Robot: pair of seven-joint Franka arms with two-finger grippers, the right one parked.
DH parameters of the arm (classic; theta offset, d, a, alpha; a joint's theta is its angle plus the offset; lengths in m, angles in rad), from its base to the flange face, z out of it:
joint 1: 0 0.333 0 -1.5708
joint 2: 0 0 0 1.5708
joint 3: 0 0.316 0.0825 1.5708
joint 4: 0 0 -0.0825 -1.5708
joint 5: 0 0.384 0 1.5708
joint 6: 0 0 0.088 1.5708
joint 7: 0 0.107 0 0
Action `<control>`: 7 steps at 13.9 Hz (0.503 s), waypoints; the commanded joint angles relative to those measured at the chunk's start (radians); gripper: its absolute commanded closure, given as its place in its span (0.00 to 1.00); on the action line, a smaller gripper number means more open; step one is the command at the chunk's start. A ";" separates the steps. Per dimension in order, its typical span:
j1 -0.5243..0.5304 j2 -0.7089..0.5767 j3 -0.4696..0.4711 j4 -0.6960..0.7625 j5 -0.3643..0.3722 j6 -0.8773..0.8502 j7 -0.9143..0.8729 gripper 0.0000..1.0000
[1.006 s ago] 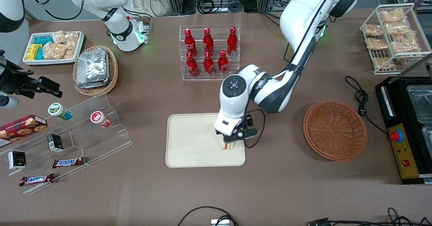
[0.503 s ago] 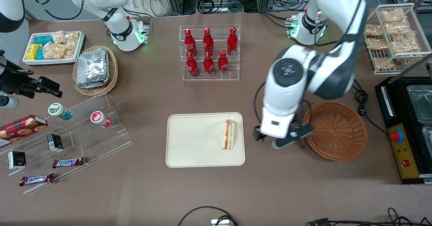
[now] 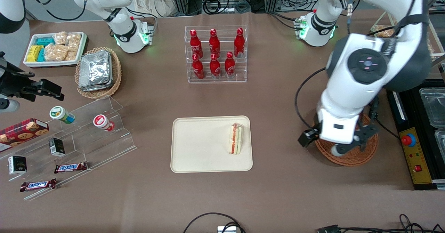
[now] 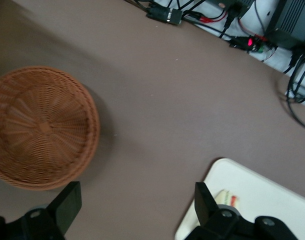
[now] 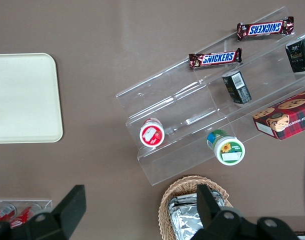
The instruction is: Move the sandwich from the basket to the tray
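Sandwich [image 3: 235, 139] lying on its side on the tray [image 3: 198, 149], at the tray edge nearest the basket [image 3: 351, 158], filling stripe facing up. Gripper [image 3: 333, 143] with fingers spread wide and holding nothing, raised above the basket; half a second ago it hung between tray and basket, and one second ago it was down on the sandwich at the tray. Sandwich position unchanged over the last half second. In the wrist view the basket [image 4: 40, 127] holds nothing and a tray corner [image 4: 227, 172] shows beside one finger [image 4: 207, 205]
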 commanded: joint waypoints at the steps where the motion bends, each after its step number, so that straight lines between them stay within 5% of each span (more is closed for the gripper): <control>1: 0.064 -0.069 -0.010 -0.031 -0.027 -0.091 0.134 0.00; 7: 0.133 -0.144 -0.007 -0.075 -0.070 -0.138 0.291 0.00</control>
